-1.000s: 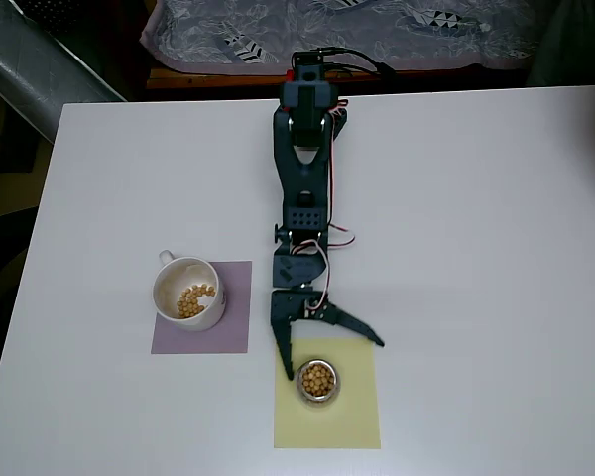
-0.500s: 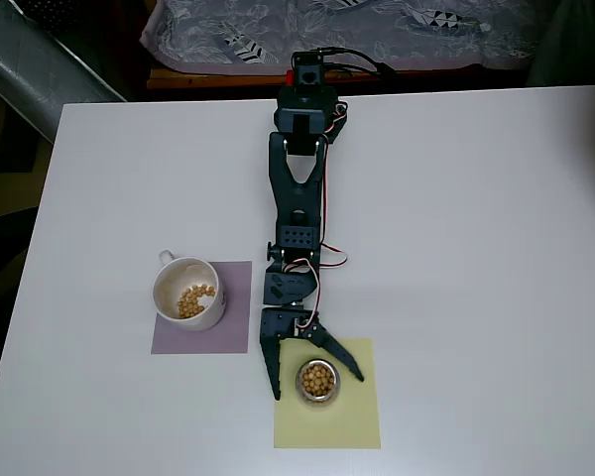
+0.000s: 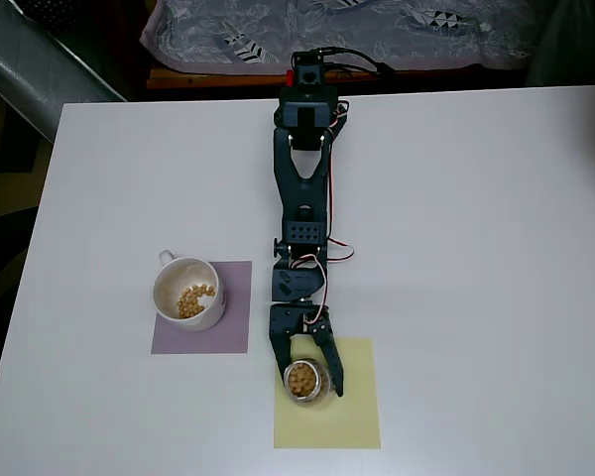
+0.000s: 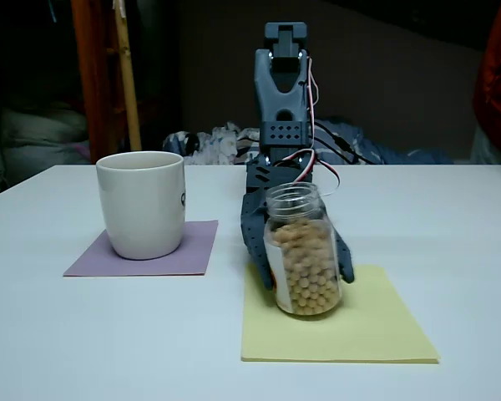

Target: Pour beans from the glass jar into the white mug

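The white desk [image 3: 476,248] is shown carrying the dark arm [image 3: 302,188], a purple mat [image 3: 228,327] and a yellow mat [image 4: 351,326]. The white mug [image 4: 142,205], already holding a few beans, is seen upright on the purple mat, well apart from the glass jar [image 4: 302,251], which stands slightly tilted on the yellow mat and is largely filled with beans [image 4: 309,267]. The pincer [image 3: 306,375] is closed narrowly about the jar's sides. A firm grip is judged necessary before lifting; the jar should be kept upright until its mouth is over the mug, then tipped slowly.
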{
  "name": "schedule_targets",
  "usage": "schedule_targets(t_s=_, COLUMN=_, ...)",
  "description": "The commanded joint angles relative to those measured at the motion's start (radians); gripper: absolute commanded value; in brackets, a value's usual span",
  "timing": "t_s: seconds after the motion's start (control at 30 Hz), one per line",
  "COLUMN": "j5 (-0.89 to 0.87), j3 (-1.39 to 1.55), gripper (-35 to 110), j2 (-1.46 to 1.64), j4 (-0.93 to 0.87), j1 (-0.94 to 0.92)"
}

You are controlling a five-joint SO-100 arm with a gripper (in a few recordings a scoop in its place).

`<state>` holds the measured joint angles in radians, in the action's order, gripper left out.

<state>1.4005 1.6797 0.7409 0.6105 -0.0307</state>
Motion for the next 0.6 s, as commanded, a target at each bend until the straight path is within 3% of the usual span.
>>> schedule_targets(t_s=0.0, j5=-0.038, j3=0.040, gripper=9, j2=0.126, j4=0.020, j1=0.008)
schedule_targets(t_s=0.57, j5=-0.291, j3=0.362, gripper=10, j2=0.520, j4=0.020, j1=-0.077)
